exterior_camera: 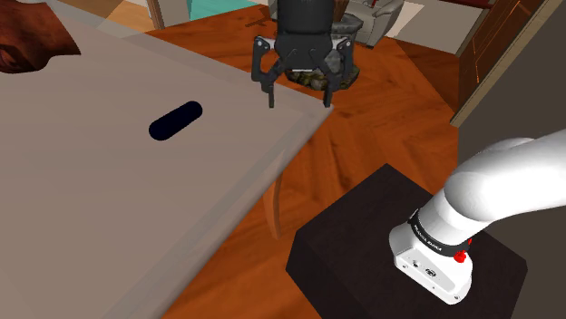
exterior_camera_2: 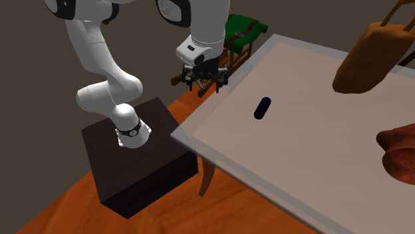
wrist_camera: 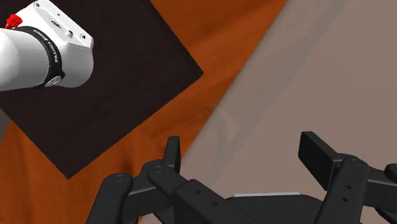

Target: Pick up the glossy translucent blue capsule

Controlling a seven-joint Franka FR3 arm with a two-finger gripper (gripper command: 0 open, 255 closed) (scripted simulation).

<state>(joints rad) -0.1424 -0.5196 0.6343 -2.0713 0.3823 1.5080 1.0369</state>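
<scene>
Sim render: white arm (exterior_camera: 494,186) on a dark box stand (exterior_camera: 363,240) reaches to a big grey-beige table (exterior_camera: 109,227) w/ a see-through look, on an orange-brown wood floor (exterior_camera: 372,136). The black gripper (exterior_camera: 299,103) points down over the table's edge near a corner, fingers apart w/ nothing between them and not touching the top. The capsule (exterior_camera: 176,120) reads as very dark blue, nearly black. It lies flat on the table toward the shoulder view's left of the gripper, clearly apart from it, w/ bare tabletop around it. In the 2nd exterior view the gripper (exterior_camera_2: 207,89) hangs at the table's near corner and the capsule (exterior_camera_2: 262,108) sits to its right, further in on the top. Beyond it are a brown bag-like thing (exterior_camera_2: 369,53) and a reddish-brown lump (exterior_camera_2: 399,156) at the far edge. Wrist view: the two fingers, gripper (wrist_camera: 243,153) wide open, straddle the table edge - floor and stand (wrist_camera: 127,83) on one side, tabletop on the other.
</scene>
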